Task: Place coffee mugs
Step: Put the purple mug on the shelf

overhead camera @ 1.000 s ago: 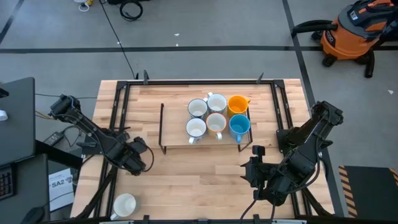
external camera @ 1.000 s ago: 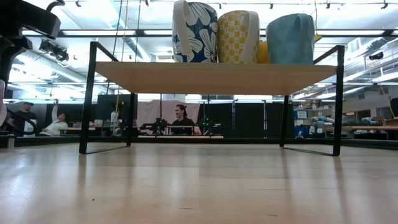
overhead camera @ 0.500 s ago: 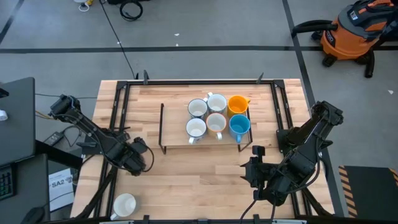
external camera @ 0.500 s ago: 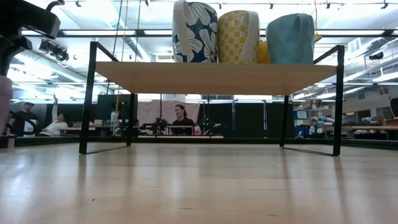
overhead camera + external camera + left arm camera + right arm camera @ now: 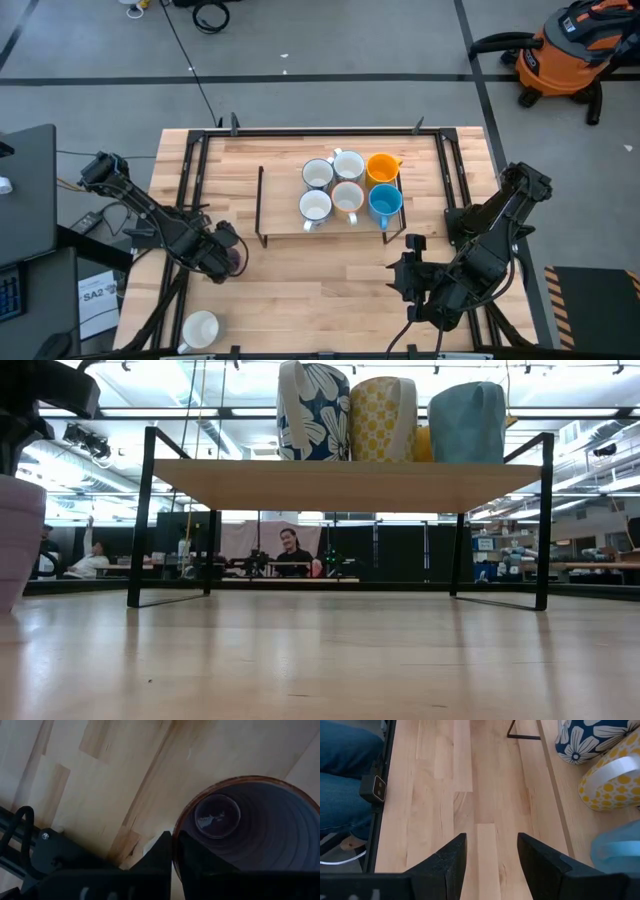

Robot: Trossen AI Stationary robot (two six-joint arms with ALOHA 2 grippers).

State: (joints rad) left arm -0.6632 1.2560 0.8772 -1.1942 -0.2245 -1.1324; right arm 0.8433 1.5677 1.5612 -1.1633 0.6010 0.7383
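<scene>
Your two arms were dark, jointed and matte from base to fingertip.

Behind your left gripper point(image 5: 222, 258) the black links ran in chunky, rounded segments with thin cables trailing off the rear joint. Your right gripper point(image 5: 412, 272) ended an equally black, blocky arm with bulkier housings stacked just behind the wrist. In your right wrist view its fingers point(image 5: 451, 858) were flat, dark, angular plates with bevelled inner edges and a slightly grainy surface.

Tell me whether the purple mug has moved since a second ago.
Yes. In the low view the purple mug, held by the left gripper, has come further into the picture toward the rack's left leg.
</scene>
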